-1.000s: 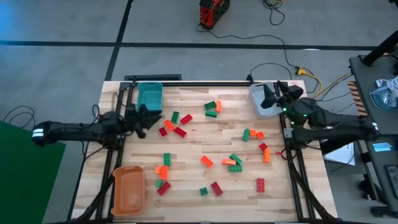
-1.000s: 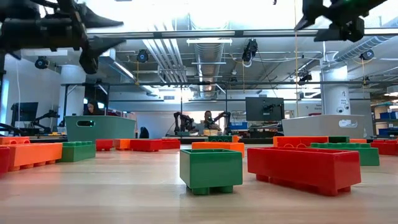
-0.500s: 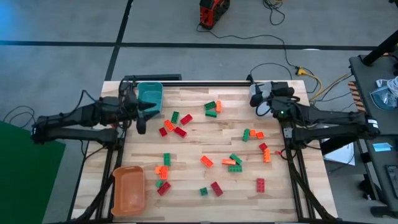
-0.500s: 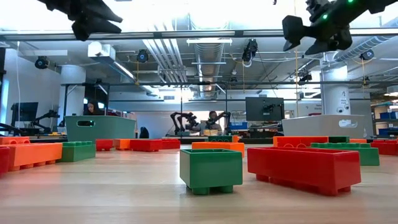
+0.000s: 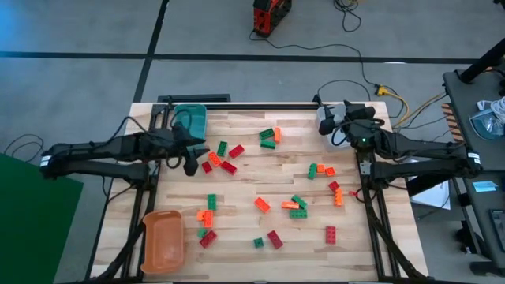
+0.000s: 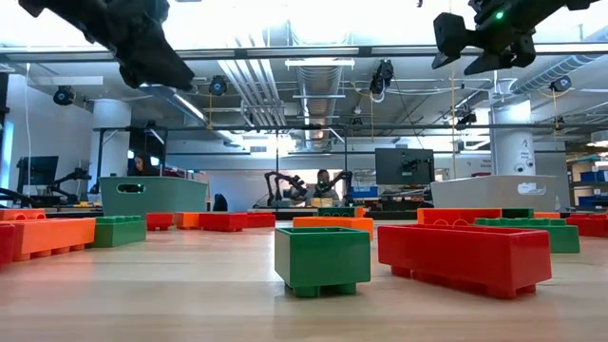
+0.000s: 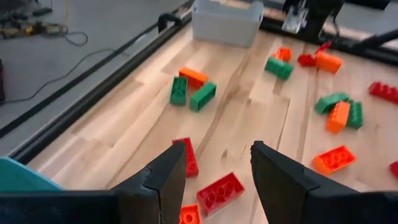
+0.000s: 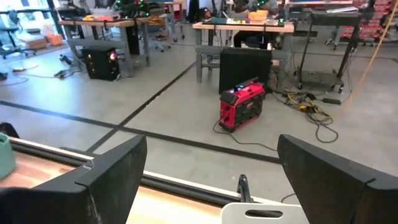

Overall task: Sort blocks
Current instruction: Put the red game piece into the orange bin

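Note:
Red, orange and green blocks lie scattered flat on the wooden table. My left gripper hovers open just left of a cluster of red blocks, in front of the teal bin. In the left wrist view, two red blocks lie on the table between and beyond its open fingers. My right gripper hangs open above the grey bin at the far right. Nothing is between its fingers.
An orange bin stands at the near left corner. Black rails run along the table's far edge and sides. In the low view a green block and a red block stand close to the camera. Cables lie on the floor beyond.
My left gripper has risen, then swung toward the table's right, from beside the teal bin to the cluster of red blocks. My right gripper has shifted a little toward the table's left above the grey bin. No block has moved.

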Controlling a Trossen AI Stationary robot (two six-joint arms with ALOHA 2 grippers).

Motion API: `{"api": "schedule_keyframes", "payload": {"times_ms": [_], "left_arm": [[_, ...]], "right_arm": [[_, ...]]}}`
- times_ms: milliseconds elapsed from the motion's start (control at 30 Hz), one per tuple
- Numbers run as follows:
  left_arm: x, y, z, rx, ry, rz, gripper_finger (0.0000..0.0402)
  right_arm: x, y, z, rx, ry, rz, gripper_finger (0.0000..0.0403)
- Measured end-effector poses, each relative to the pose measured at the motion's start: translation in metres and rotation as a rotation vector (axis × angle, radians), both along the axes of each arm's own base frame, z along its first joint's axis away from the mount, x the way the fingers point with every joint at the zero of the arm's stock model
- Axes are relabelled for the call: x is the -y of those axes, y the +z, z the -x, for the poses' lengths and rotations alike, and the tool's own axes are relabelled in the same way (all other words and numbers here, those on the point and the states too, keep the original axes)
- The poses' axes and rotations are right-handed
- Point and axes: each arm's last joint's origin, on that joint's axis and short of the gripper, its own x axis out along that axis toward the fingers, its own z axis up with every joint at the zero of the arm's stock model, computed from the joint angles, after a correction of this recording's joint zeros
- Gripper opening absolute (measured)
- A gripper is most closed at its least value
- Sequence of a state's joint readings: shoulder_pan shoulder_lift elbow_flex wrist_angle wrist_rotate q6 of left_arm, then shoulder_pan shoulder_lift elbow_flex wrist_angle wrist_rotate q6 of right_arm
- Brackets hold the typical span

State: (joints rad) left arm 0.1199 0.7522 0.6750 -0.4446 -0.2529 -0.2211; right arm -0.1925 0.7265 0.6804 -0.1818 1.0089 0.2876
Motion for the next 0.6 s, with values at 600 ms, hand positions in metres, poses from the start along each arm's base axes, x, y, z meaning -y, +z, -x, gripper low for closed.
{"api": "schedule_keyframes", "payload": {"times_ms": [600], "left_arm": [[-0.005,-0.045,-0.043,-0.277,0.0,0.034,0.0158]], "right_arm": [[-0.001,-0.002,-0.011,-0.038,0.174,-0.04,0.0354]]}}
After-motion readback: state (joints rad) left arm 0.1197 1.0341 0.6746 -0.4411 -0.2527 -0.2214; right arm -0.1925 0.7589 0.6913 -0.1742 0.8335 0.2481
